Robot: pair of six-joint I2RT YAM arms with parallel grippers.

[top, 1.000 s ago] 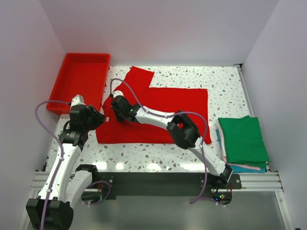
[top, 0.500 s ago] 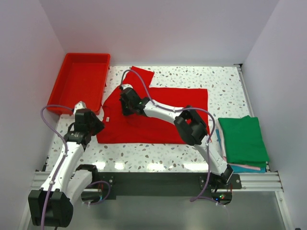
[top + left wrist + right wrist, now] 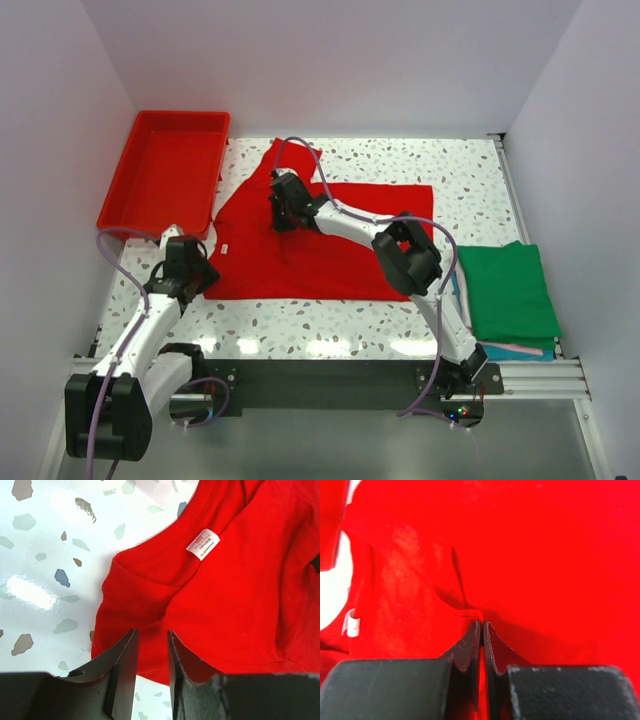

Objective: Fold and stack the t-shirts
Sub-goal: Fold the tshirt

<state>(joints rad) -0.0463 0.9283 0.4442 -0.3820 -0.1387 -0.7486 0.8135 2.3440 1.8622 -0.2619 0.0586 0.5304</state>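
Note:
The bright red t-shirt (image 3: 340,245) lies spread across the middle of the table, its white neck label (image 3: 203,544) at its left end. My right gripper (image 3: 280,210) is shut on a pinched fold of the red cloth (image 3: 470,611) in the shirt's upper left part, near the sleeve (image 3: 295,158). My left gripper (image 3: 201,272) is at the shirt's near left corner; its jaws (image 3: 151,632) stand slightly apart and empty above the cloth edge. A folded green t-shirt (image 3: 512,288) tops a stack at the right, with teal and pink edges (image 3: 505,350) below it.
A rigid red plastic tray (image 3: 165,172) stands at the back left, just beyond the shirt's left end. The speckled table (image 3: 400,160) ends at a black rail along the near edge. White walls close in on both sides and the back.
My right gripper has moved up and to the right, dragging the shirt's upper left cloth with it. My left gripper has drawn back toward the near left corner of the shirt.

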